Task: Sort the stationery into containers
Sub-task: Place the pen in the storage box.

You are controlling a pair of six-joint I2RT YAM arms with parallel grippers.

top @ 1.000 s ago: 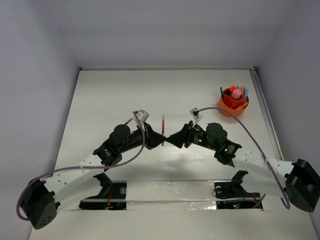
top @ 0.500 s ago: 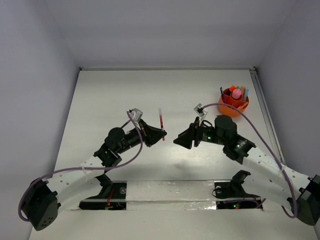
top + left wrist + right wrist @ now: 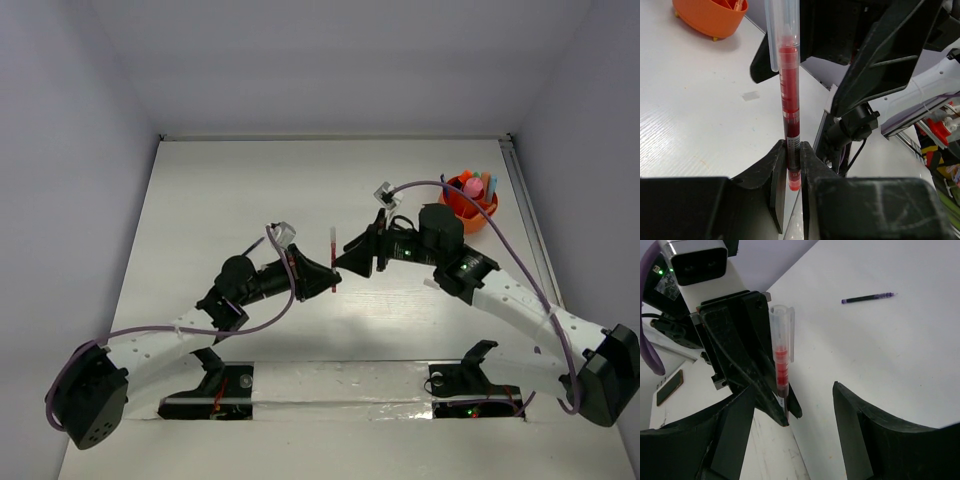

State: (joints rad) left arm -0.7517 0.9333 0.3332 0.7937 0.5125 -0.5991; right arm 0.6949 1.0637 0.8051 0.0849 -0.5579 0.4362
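Left gripper (image 3: 792, 160): pinching the red pen (image 3: 788, 90) by its lower end, holding it upright above the table (image 3: 220, 190).
Right gripper (image 3: 347, 261): fingers standing spread, facing the pen, seemingly not touching it.
Orange cup (image 3: 481, 218): sitting far right, holding other stationery.
Dark pen (image 3: 869, 298): lying on the table.

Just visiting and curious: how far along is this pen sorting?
Several pieces already stand in the orange cup. The left gripper holds a red pen, the open right gripper beside it. A thin dark pen lies on the table, unsorted.
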